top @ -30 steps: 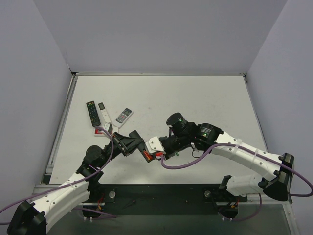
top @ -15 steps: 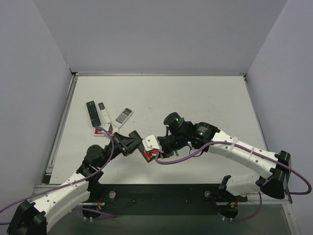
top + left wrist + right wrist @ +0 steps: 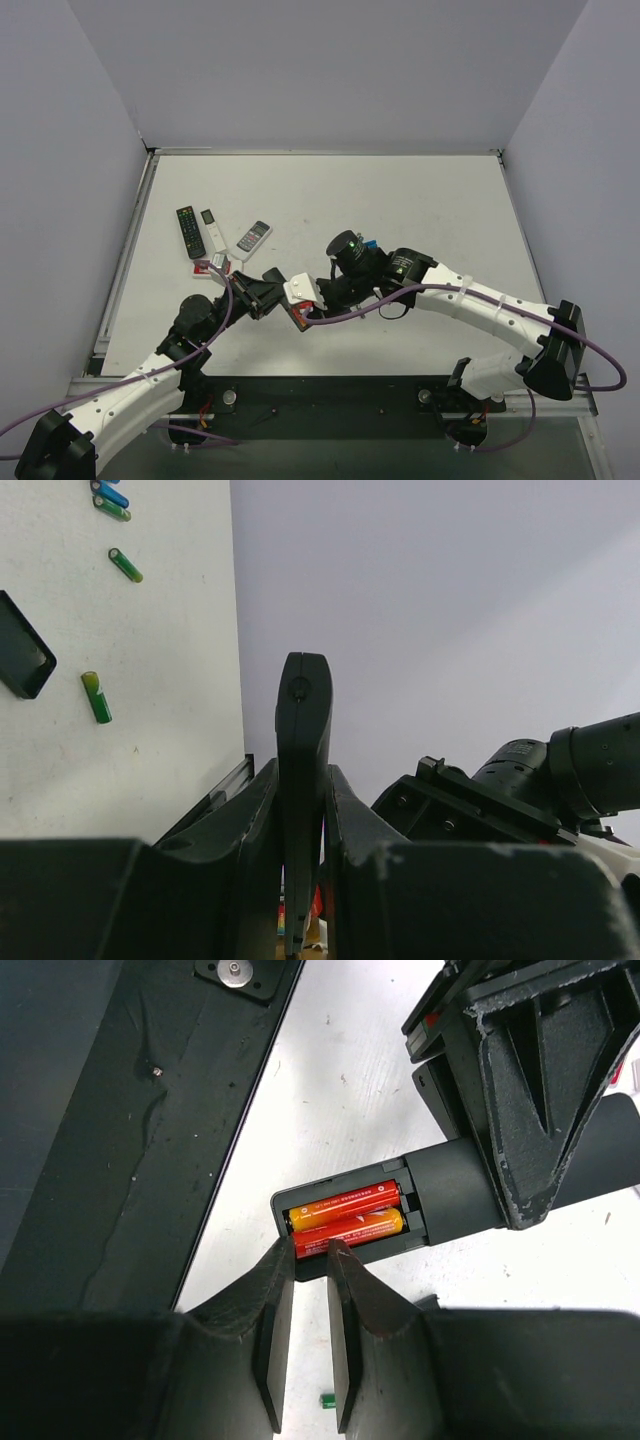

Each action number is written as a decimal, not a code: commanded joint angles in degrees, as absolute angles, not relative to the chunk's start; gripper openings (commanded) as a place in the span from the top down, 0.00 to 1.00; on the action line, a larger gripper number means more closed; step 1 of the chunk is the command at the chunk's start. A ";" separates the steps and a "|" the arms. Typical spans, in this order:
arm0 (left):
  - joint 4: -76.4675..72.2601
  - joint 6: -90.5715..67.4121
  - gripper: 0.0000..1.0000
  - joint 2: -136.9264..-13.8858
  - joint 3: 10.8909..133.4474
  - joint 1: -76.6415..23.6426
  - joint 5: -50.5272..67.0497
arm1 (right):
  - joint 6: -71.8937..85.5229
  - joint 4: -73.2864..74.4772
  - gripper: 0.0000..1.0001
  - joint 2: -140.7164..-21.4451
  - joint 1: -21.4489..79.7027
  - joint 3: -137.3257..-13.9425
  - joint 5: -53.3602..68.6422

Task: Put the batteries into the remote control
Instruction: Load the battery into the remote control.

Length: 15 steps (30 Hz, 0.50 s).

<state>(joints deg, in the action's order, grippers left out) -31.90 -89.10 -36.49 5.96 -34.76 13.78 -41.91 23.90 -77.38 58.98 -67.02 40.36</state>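
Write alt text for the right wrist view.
Two orange-red batteries sit in the open compartment of the black remote control. The right gripper, fingers narrowly parted, is at its edge; the left gripper clamps the other end.

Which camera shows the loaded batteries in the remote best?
Right wrist: both orange-red batteries lie side by side in the remote control's open compartment. Top external shows them only as a red speck. Left wrist shows the remote edge-on, with barely a red sliver low down.

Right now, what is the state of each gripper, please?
Left gripper: closed on the slim black rectangular remote control.
Right gripper: slightly open, holding nothing.
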 commanded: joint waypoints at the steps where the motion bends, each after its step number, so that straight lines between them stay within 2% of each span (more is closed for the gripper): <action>1: -41.48 -93.69 1.00 -34.28 9.58 -35.16 15.29 | -41.22 21.54 0.87 -80.24 59.68 -67.76 36.83; 11: -42.80 -94.48 1.00 -33.93 9.05 -35.16 15.12 | -37.71 20.83 0.99 -82.44 60.20 -68.29 32.44; 15: -42.98 -94.75 1.00 -33.58 9.14 -35.16 14.68 | -36.65 20.48 1.00 -83.06 60.91 -68.20 29.80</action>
<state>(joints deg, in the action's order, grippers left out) -29.52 -88.01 -36.16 5.93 -34.37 11.42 -37.63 22.68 -80.25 59.90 -67.81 35.64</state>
